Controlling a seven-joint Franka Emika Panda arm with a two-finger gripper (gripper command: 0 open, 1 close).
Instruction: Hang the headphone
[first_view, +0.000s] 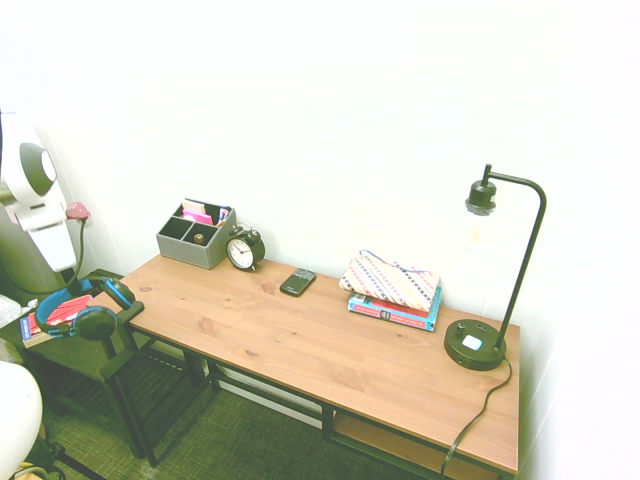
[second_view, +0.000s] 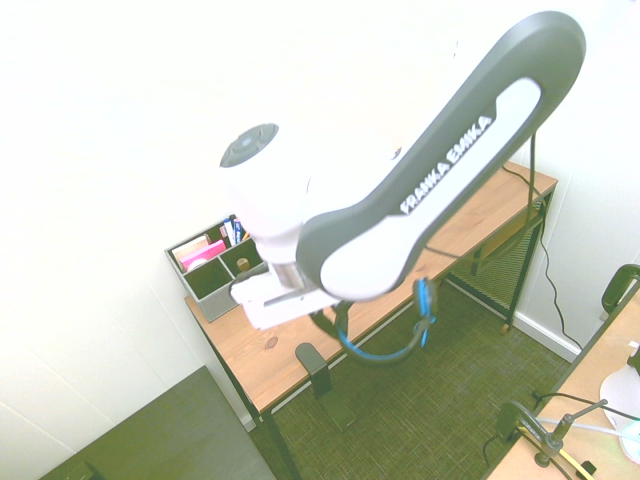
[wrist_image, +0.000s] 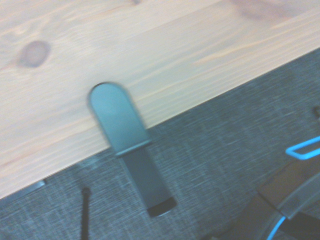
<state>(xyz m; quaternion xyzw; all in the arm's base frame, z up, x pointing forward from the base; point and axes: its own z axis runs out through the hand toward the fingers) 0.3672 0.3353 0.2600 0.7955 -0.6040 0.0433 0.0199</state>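
grey organizer (first_view: 195, 243) holding pink cards (first_view: 197, 215)

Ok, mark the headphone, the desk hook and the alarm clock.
headphone (second_view: 385, 352): second exterior view, on the blue headband's curve.
desk hook (wrist_image: 117, 119): wrist view, on the rounded plate clamped over the desk edge.
alarm clock (first_view: 241, 253): first exterior view, on the white dial.

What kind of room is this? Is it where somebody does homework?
Probably a study corner: a wooden desk against a wall, with a desk lamp, an alarm clock and books.
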